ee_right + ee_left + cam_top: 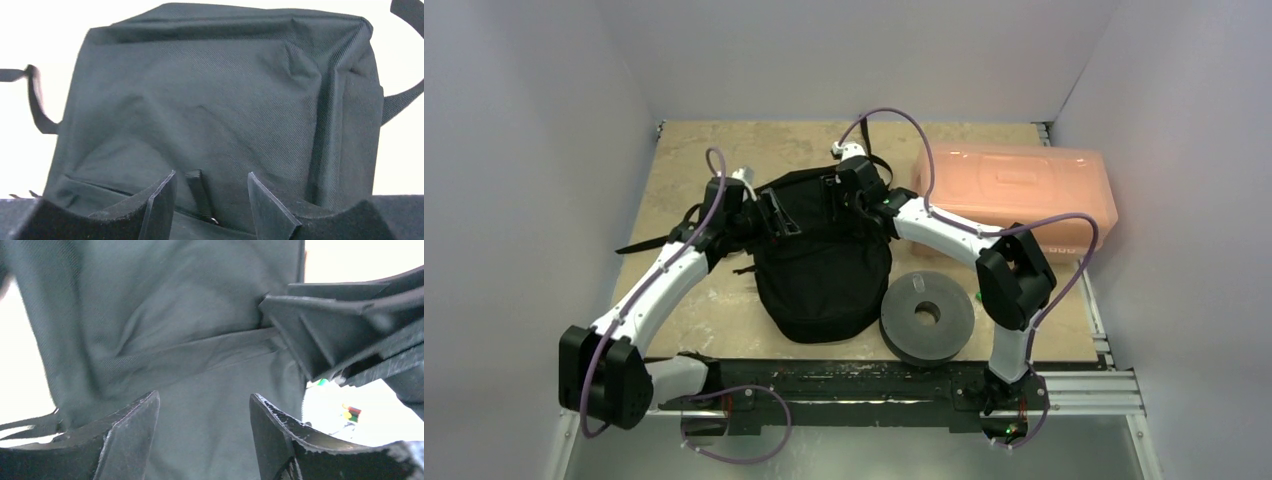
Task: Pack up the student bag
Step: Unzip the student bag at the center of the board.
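The student bag point(822, 270) is a floppy black backpack lying in the middle of the tan board, its straps trailing left and back. My left gripper point(776, 212) is open at the bag's upper left corner; in the left wrist view point(204, 412) the bag's cloth point(165, 315) fills the space between its jaws. My right gripper point(836, 190) is open at the bag's top edge. In the right wrist view point(211, 187) a black zipper pull point(199, 192) stands between its jaws, not gripped, with the bag point(220, 95) beyond.
A translucent orange lidded box point(1016, 192) lies at the back right. A dark grey round spool point(927, 315) sits right of the bag, close to the right arm's elbow. White walls enclose the board on three sides.
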Tool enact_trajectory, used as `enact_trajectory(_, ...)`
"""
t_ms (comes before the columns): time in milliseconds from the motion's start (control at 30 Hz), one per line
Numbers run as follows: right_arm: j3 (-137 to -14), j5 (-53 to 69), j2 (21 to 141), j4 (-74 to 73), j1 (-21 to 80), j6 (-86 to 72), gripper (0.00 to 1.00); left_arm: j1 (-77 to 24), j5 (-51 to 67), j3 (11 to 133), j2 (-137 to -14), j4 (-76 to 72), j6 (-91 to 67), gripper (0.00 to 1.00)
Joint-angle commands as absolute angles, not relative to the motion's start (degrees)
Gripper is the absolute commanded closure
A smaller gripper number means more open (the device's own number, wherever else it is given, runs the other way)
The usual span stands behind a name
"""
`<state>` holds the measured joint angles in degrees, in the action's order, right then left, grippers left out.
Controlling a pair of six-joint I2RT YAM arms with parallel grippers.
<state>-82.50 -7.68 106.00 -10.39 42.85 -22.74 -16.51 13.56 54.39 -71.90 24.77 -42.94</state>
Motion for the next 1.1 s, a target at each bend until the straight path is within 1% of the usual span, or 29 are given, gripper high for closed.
enact_trajectory(0, -84.6, -13.7, 106.1, -11.9, 43.5, -20.3, 0.43, -15.9, 6.0, 47.0, -64.8, 22.5, -44.7, 0.32)
enact_trajectory(133, -85.5, -18.3, 107.8, -12.2, 45.5, -18.1, 0.45, -15.7, 4.5, 42.5, -64.0, 22.3, -43.9, 0.31)
enact_trajectory(233, -87.1, -24.0, 109.4, -13.7, 47.9, -16.6, 0.49, -15.7, 4.9, 40.3, -64.7, 20.7, -44.0, 0.30)
enact_trajectory(300, -87.6, -26.6, 110.2, -13.9, 49.2, -16.1, 0.54, -15.7, 5.6, 39.0, -65.0, 18.9, -44.3, 0.33)
enact_trajectory(367, -88.0, -27.9, 110.9, -14.2, 49.8, -15.9, 0.62, -15.7, 6.6, 37.9, -65.6, 17.3, -44.9, 0.39)
enact_trajectory(433, -88.0, -27.2, 111.3, -14.0, 49.8, -16.5, 0.72, -15.7, 7.4, 36.5, -66.0, 15.6, -46.0, 0.48)
enact_trajectory(467, -88.0, -27.1, 111.2, -13.9, 49.8, -16.6, 0.80, -15.7, 7.8, 35.6, -66.0, 14.4, -46.8, 0.54)
enact_trajectory(500, -87.7, -27.0, 110.9, -13.6, 49.9, -16.9, 0.91, -15.7, 8.1, 34.4, -65.8, 13.1, -48.0, 0.60)
enact_trajectory(533, -87.3, -27.0, 110.4, -13.2, 50.0, -17.2, 1.00, -15.7, 8.4, 33.1, -65.5, 11.1, -48.8, 0.65)
enact_trajectory(600, -87.2, -28.1, 109.1, -12.9, 50.4, -17.8, 1.00, -15.7, 8.6, 30.4, -64.6, 8.6, -50.2, 0.76)
enact_trajectory(667, -87.8, -29.7, 108.6, -12.8, 51.7, -17.3, 1.00, -15.7, 8.8, 28.6, -64.0, 5.8, -50.9, 0.85)
enact_trajectory(733, -89.5, -31.8, 109.1, -13.1, 53.7, -16.6, 1.00, -15.7, 8.9, 27.7, -63.9, 3.8, -51.0, 0.90)
enact_trajectory(800, -91.2, -33.2, 110.3, -13.1, 55.8, -16.6, 1.00, -15.7, 8.6, 27.4, -64.5, 2.6, -51.0, 1.00)
enact_trajectory(833, -91.9, -33.1, 110.9, -12.7, 56.7, -16.9, 1.00, -15.7, 8.4, 27.2, -64.7, 1.9, -51.1, 1.00)
enact_trajectory(867, -92.6, -32.0, 111.4, -12.1, 57.5, -18.2, 1.00, -15.7, 8.4, 26.6, -64.8, 0.1, -51.3, 1.00)
enact_trajectory(900, -92.5, -28.3, 111.6, -9.9, 57.9, -19.3, 1.00, -15.7, 8.6, 25.8, -64.7, -2.3, -51.5, 1.00)
enact_trajectory(933, -91.2, -20.3, 111.5, -5.2, 57.9, -21.5, 1.00, -15.7, 8.6, 25.1, -64.6, -3.7, -51.9, 1.00)
enact_trajectory(1033, -85.0, 3.7, 112.3, 17.4, 55.6, -24.8, 1.00, -15.7, 8.2, 23.1, -63.4, -6.3, -52.8, 1.00)
enact_trajectory(1067, -84.1, 10.0, 113.5, 23.6, 54.9, -33.6, 1.00, -15.7, 7.9, 22.6, -62.8, -6.5, -52.7, 1.00)
